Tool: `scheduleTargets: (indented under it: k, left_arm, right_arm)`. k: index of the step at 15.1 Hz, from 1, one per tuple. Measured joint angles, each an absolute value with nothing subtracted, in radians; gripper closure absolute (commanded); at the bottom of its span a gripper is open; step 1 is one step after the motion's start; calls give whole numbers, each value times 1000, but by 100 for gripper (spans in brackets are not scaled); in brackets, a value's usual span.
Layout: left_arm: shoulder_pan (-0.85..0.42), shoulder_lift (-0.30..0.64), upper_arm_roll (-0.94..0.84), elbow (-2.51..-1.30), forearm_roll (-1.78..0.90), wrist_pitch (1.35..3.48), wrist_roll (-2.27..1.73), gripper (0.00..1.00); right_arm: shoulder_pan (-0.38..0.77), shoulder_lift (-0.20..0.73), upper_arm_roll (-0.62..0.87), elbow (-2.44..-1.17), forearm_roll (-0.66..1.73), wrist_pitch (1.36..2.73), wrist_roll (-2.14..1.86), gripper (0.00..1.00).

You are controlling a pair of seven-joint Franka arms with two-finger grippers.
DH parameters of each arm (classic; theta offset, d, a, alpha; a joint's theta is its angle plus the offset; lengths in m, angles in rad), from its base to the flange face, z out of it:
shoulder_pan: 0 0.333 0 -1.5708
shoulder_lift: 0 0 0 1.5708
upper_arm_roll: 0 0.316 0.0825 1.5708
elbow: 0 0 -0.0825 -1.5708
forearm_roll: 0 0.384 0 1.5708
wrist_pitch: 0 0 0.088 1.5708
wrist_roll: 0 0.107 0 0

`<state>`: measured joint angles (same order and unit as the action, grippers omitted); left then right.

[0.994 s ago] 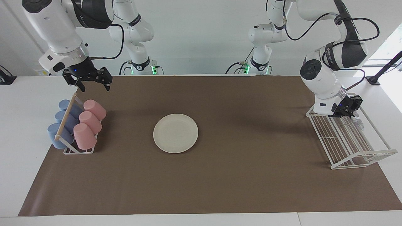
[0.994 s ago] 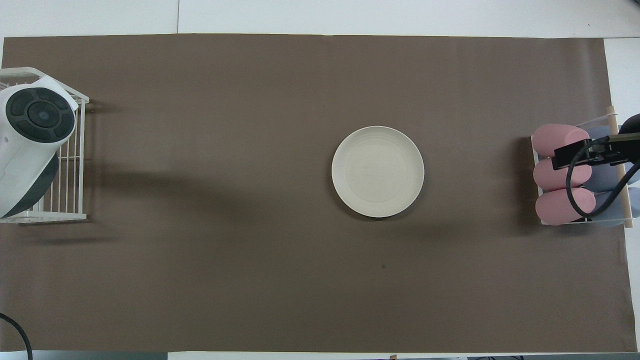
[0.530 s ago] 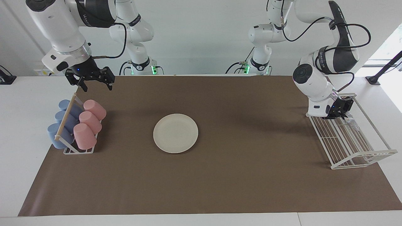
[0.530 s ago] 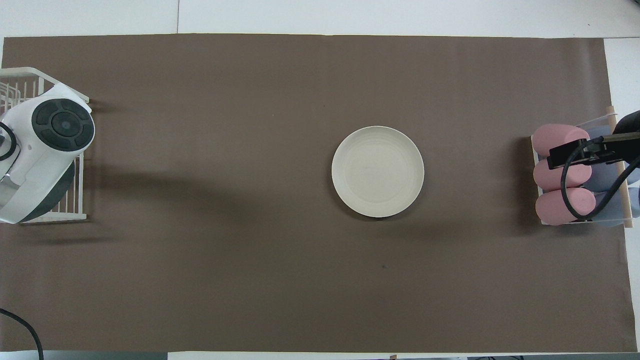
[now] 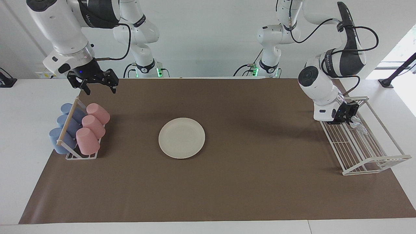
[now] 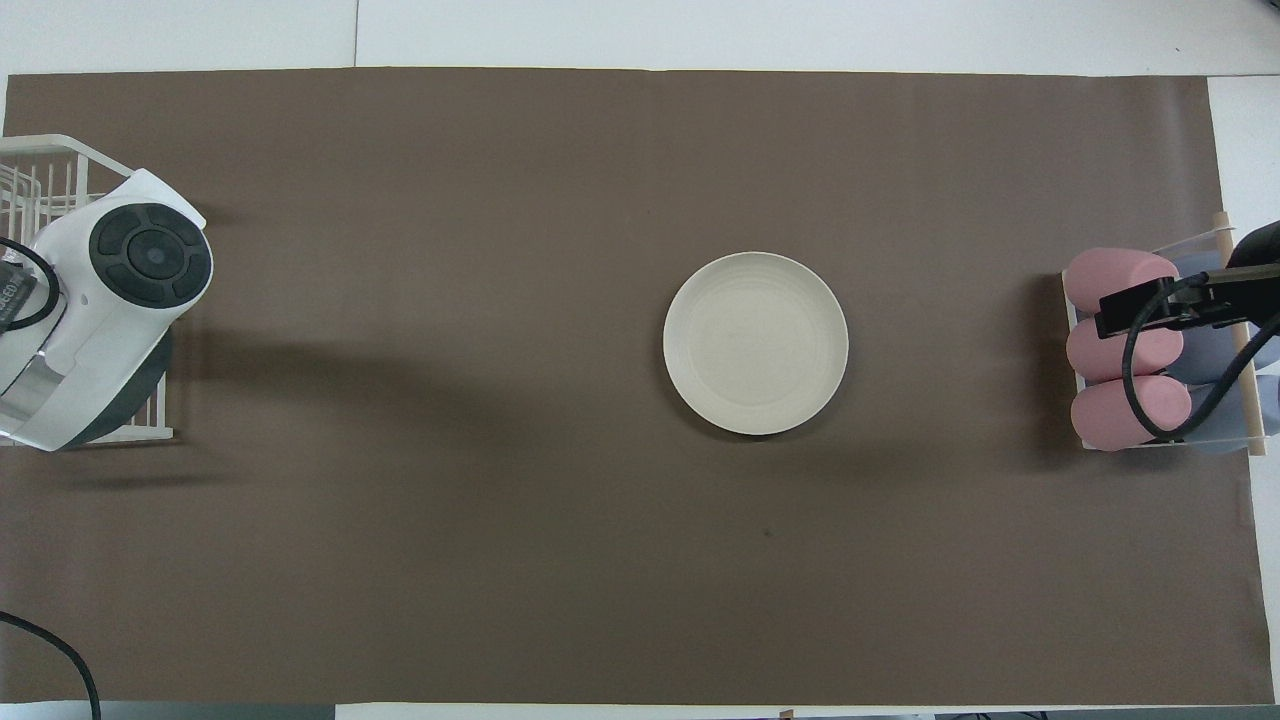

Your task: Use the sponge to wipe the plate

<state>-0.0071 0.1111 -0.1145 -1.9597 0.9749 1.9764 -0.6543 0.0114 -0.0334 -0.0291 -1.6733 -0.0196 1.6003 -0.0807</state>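
The cream-white plate (image 5: 181,137) lies flat on the brown mat near the table's middle; it also shows in the overhead view (image 6: 755,343). My left gripper (image 5: 347,114) hangs over the robots' end of the white wire rack (image 5: 373,159), shut on the silvery glittery sponge (image 5: 357,124), which dangles just above the rack's wires. In the overhead view the left arm's wrist (image 6: 110,300) hides both gripper and sponge. My right gripper (image 5: 96,85) is open and empty, up in the air over the mat beside the cup rack; it waits.
A rack of pink and blue cups (image 5: 78,130) lying on their sides stands at the right arm's end of the table, also in the overhead view (image 6: 1120,350). The wire rack's rim (image 6: 40,150) sits at the left arm's end.
My left gripper has moved with the sponge along the wire rack toward the table's middle. My right gripper shifted slightly and then held still.
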Motion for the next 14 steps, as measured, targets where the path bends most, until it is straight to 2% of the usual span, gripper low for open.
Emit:
scheduleTargets:
  k: [9, 14]
  left_arm:
    - [-7, 110, -112, -1952, 887, 2010, -671, 0]
    - [-7, 109, -110, -1843, 660, 1970, -669, 0]
  right_arm:
    - [11, -33, -29, -1673, -20, 1600, -81, 0]
    - [11, -33, -29, -1673, -20, 1600, -81, 0]
